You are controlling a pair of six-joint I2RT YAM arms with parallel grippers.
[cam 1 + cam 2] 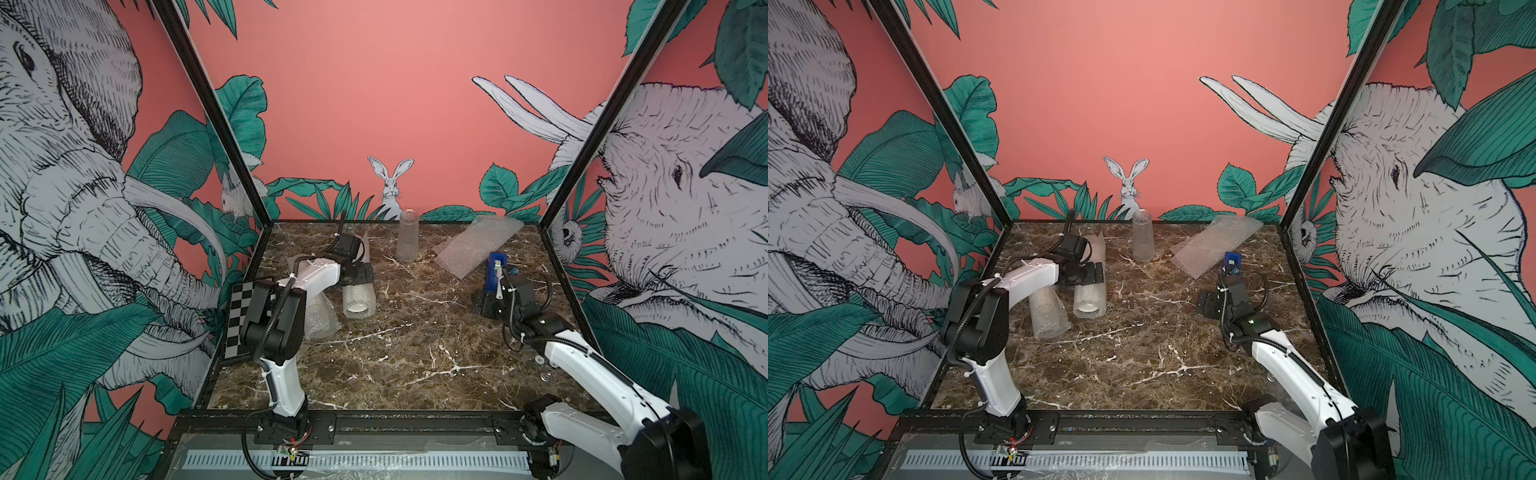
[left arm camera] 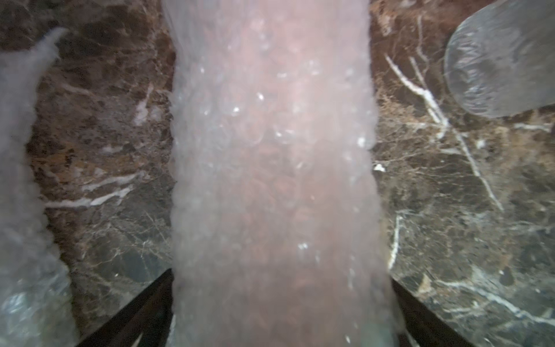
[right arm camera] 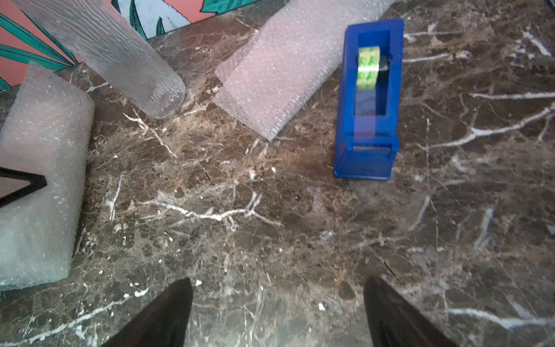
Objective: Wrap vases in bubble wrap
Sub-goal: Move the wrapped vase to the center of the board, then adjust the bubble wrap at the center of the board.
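Observation:
A bubble-wrap roll (image 1: 359, 305) (image 1: 1089, 305) lies on the marble table with a white vase end showing at its near opening. My left gripper (image 1: 357, 272) (image 1: 1090, 274) (image 2: 282, 300) straddles this roll (image 2: 270, 150), jaws spread wide, a finger on each side. A second wrapped roll (image 1: 318, 318) (image 1: 1048, 316) lies beside it, towards the left wall. The clear glass vase (image 1: 406, 235) (image 1: 1143, 235) (image 3: 120, 60) stands bare at the back. A flat bubble wrap sheet (image 1: 478, 245) (image 1: 1217, 245) (image 3: 288, 75) lies back right. My right gripper (image 1: 484, 305) (image 1: 1208, 305) (image 3: 277, 300) is open over bare marble.
A blue tape dispenser (image 1: 496, 270) (image 1: 1232, 262) (image 3: 369, 105) stands just beyond the right gripper. A checkerboard card (image 1: 241, 320) leans at the left wall. Small metal rings (image 1: 544, 365) lie near the right edge. Printed walls close in three sides.

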